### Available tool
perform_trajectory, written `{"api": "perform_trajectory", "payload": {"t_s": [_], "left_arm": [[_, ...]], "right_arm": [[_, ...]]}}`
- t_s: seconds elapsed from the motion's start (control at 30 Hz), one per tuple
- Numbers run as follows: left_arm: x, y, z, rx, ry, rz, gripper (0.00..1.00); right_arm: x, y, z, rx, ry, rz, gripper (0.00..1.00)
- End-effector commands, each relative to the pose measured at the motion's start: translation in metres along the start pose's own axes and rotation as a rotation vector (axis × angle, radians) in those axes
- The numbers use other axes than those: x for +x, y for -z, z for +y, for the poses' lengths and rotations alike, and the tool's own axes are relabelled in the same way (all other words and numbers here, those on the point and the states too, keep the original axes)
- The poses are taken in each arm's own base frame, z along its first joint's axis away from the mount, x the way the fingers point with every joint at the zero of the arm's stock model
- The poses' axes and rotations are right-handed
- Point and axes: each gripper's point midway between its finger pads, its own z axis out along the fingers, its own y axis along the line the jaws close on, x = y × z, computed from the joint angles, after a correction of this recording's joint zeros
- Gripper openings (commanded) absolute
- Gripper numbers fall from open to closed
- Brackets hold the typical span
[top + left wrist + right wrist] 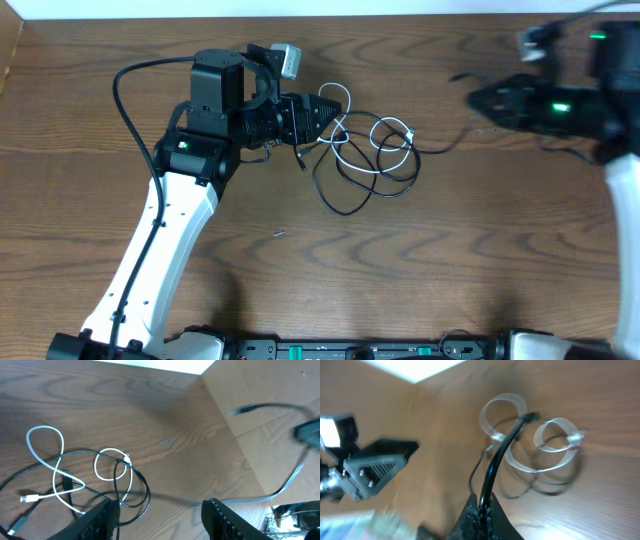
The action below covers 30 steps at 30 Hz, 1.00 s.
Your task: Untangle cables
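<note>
Wooden table (pixel 450 260), tangled cables (pixel 380 147) (white, black)

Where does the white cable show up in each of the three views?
Overhead: the white cable lies in loops just above and right of picture centre.
Left wrist: the white cable fills the lower left, one loop high and a smaller one further right.
Right wrist: the white cable shows as blurred loops, upper right of centre.
Shared landmark: the black cable, tangled through it in all three views.
</note>
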Motion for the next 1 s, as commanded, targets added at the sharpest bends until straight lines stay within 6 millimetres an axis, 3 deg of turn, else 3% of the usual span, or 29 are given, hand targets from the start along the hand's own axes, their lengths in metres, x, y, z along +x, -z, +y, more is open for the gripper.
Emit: {"api": "perform_trajectory", "payload": {"t_s": [0.0,0.23,0.37,0.5,0.67,0.8,0.87,0.97], "left_arm": [[-0.007,0.001,-0.001,-0.005,-0.060,-0.010,0.58],[0.002,0.002,0.018,-0.101,-0.040,0.016,0.62],[0.008,0.003,0.023,-0.131,-0.047,0.036,0.62],[0.012,0.004,0.032,-0.180,-0.036,0.047,0.63],[0.014,0.005,0.035,-0.190,-0.029,0.054,0.63],[0.015,0.005,0.035,-0.191,-0.026,0.058,0.63],[0.016,0.005,0.035,-0.192,-0.024,0.060,0.63],[0.017,0.005,0.035,-0.193,-0.021,0.066,0.63]], "right_arm": [[-0.022,0.074,0.009,0.116,0.054,-0.232,0.01],[-0.030,0.187,0.008,0.290,0.006,-0.561,0.01],[-0.031,0.216,-0.004,0.354,-0.035,-0.649,0.01],[-0.036,0.216,-0.030,0.386,-0.072,-0.621,0.01],[-0.047,0.195,-0.093,0.437,-0.182,-0.498,0.02],[-0.055,0.173,-0.137,0.434,-0.229,-0.399,0.30],[-0.056,0.163,-0.158,0.434,-0.260,-0.357,0.57],[-0.052,0.151,-0.181,0.444,-0.314,-0.300,0.71]]}}
